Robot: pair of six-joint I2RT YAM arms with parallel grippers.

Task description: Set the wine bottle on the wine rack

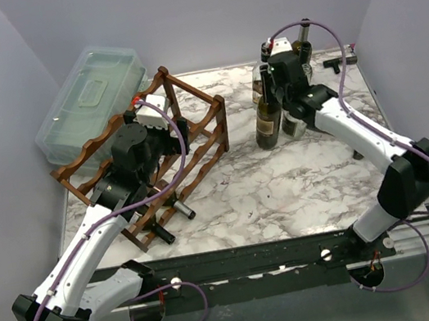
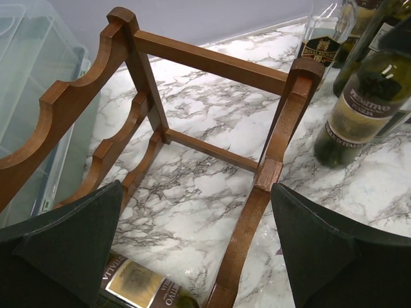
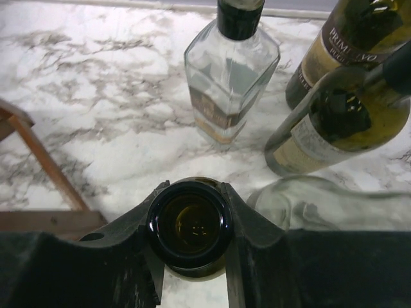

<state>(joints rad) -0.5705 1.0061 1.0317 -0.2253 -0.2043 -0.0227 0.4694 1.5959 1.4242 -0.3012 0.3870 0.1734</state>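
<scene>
Top view: the right hand stands among upright bottles on the marble worktop. The wine rack lies well to its left, beneath the left hand.

Left wrist: that hand gapes wide over the rails. A racked bottle seemingly reads "ITALIA".

Right wrist: the hand clamps the neck of the vertical wine bottle. A neighbouring bottle reads "PRIM…VO".

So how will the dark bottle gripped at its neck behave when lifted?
The dark bottle is smooth glass, so may slip or swing in the jaws. Its mouth looks open, perhaps empty, so lightish. A swing could tip the clear bottle close by.
</scene>
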